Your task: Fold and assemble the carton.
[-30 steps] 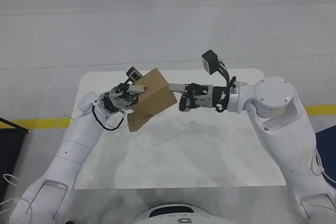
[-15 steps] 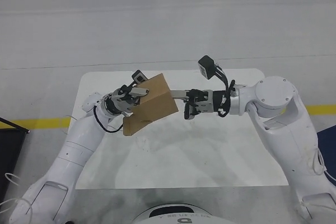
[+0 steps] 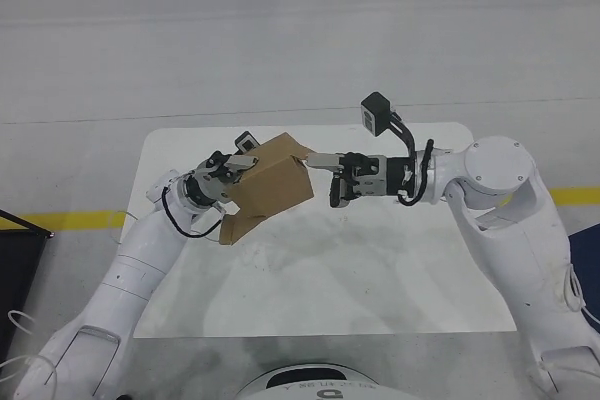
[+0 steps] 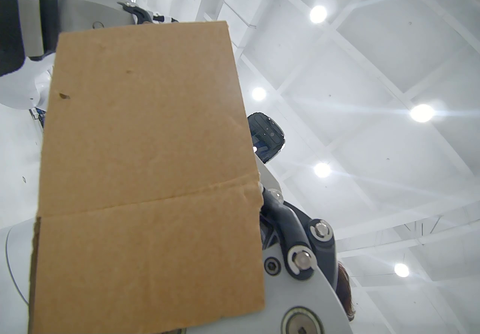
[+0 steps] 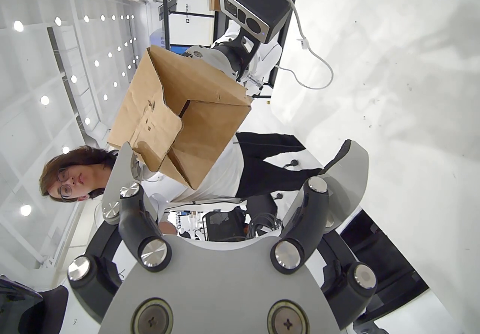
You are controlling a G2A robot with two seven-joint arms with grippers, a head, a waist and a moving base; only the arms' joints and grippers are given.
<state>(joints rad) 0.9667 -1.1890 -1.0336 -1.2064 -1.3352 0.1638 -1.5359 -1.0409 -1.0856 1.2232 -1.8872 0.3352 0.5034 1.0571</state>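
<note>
The carton (image 3: pixel 270 185) hangs over the table, pinched by the left gripper (image 3: pixel 230 170). The right gripper (image 5: pixel 237 150) is spread wide, one finger touching an end flap. The box looks opened up, but its flaps are not shut yet.

- Carton (image 3: pixel 270 185): plain brown corrugated cardboard, opened up into a box shape.
- Pose: up in the air and tilted, one corner pointing down.
- Hold: left gripper (image 3: pixel 242 165) clamps one side panel. Right gripper (image 3: pixel 308 158) stands spread at the opposite end, one finger touching the cardboard.
- End flap (image 5: pixel 157 133): rounded corners, folded across the end, creased and scuffed.
- Side panel: one fold line running straight across, with a small dent near an edge.
</note>
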